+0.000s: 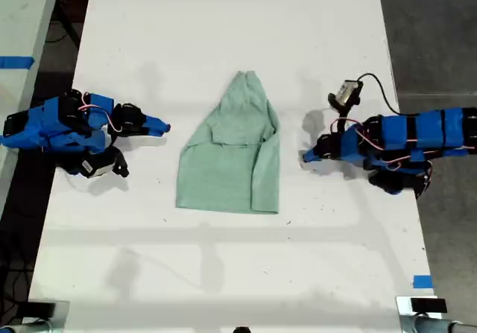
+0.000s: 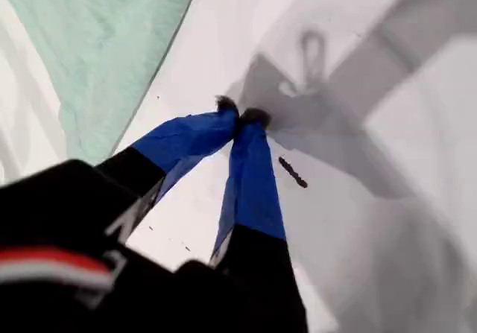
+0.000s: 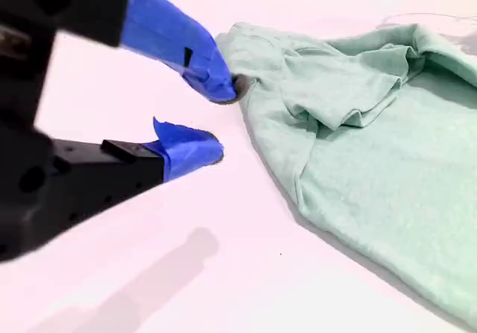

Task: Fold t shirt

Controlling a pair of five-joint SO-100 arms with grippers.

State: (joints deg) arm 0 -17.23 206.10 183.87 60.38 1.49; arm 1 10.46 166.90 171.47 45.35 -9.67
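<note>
Exterior view: the t shirt (image 1: 232,158) lies partly folded mid-worktop (image 1: 223,35), between both arms.

First wrist view: my first end effector (image 2: 241,112) is clenched on nothing over bare worktop, near the shirt's straight edge.

Second wrist view: my second end effector (image 3: 223,121) is released, jaws spread just beside the rumpled edge. The cloth looks light, limp and likely to slide, so I'd pinch a hem corner, catching every layer.

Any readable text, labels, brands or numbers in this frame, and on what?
None readable.
The t shirt is plain, no print.
Blue tape pieces on the table carry no writing.
My first gripper and my second gripper show no legible marking.
</note>
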